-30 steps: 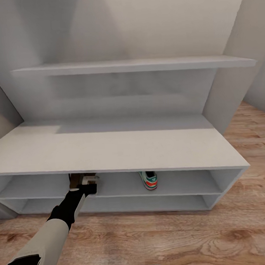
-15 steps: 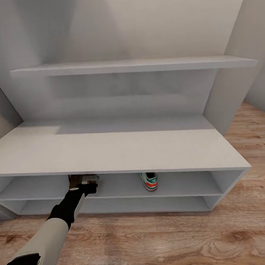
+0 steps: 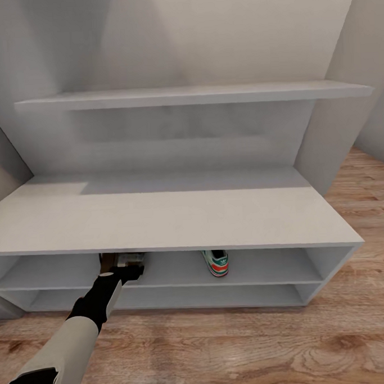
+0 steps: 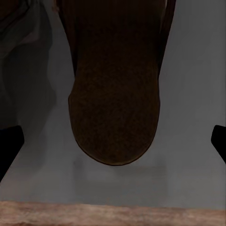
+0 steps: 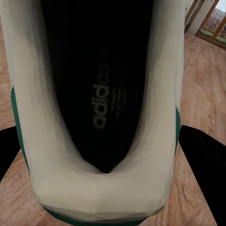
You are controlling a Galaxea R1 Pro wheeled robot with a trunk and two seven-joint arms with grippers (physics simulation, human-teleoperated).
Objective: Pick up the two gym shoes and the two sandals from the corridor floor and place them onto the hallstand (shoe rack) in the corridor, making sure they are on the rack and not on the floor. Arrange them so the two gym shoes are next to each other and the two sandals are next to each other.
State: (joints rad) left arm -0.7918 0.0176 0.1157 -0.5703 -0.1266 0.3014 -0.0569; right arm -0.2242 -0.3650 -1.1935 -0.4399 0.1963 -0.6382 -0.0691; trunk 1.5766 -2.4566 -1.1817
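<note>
The left end effector, open around a sandal near the upper shelf's front edge, risked dragging it off; the right end effector gripped a gym shoe.

Pale grey walls carry a long white wall shelf at twelve o'clock, wood-plank floor shows at three o'clock, and a wood-framed window glows beyond.
</note>
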